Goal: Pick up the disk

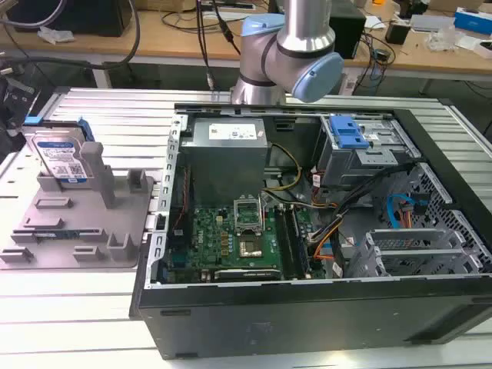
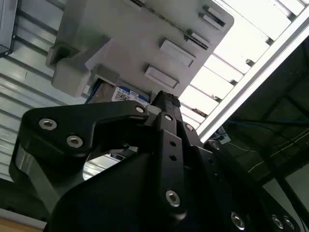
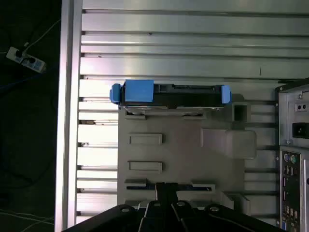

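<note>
The disk [image 1: 58, 157] stands on edge along one edge of the grey plate [image 1: 88, 211], and the air above its top is open. On the side away from the plate, the bare slats of the table [image 1: 100, 108] lie free. A tall post [image 1: 98, 171] rises from the plate near one end of the disk, facing its labelled side, with a gap between. A shorter post [image 1: 138, 183] stands just past that end. The open computer case [image 1: 307, 323] walls off the plate's side toward the exterior view's right. The plate's other blocks [image 1: 115, 244] sit low.
</note>
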{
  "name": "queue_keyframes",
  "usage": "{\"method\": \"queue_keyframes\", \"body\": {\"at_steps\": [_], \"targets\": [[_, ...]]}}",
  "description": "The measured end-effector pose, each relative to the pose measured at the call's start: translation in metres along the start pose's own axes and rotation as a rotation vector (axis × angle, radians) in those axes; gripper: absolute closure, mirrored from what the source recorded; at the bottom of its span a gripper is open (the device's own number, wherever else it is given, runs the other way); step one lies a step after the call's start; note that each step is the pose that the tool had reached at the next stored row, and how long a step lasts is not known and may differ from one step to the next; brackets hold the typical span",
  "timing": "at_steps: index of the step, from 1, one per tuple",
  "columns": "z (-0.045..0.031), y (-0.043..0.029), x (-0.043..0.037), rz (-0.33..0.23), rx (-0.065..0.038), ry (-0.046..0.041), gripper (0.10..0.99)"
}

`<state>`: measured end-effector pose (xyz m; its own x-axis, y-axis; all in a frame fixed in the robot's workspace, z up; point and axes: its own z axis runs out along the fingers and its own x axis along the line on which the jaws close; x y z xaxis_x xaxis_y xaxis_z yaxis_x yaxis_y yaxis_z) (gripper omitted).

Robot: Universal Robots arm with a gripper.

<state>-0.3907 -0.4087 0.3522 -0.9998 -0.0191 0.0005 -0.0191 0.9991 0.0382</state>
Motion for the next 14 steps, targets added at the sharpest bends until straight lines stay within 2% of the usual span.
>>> {"method": "queue_keyframes", "body": {"at_steps": [12,14], "targets": [[0.0000,0.0000,0.0000,-0.001,0.000,0.0001,0.980],[0.0000,0.0000,0.0000,-0.017,0.000,0.0006,0.980]]}}
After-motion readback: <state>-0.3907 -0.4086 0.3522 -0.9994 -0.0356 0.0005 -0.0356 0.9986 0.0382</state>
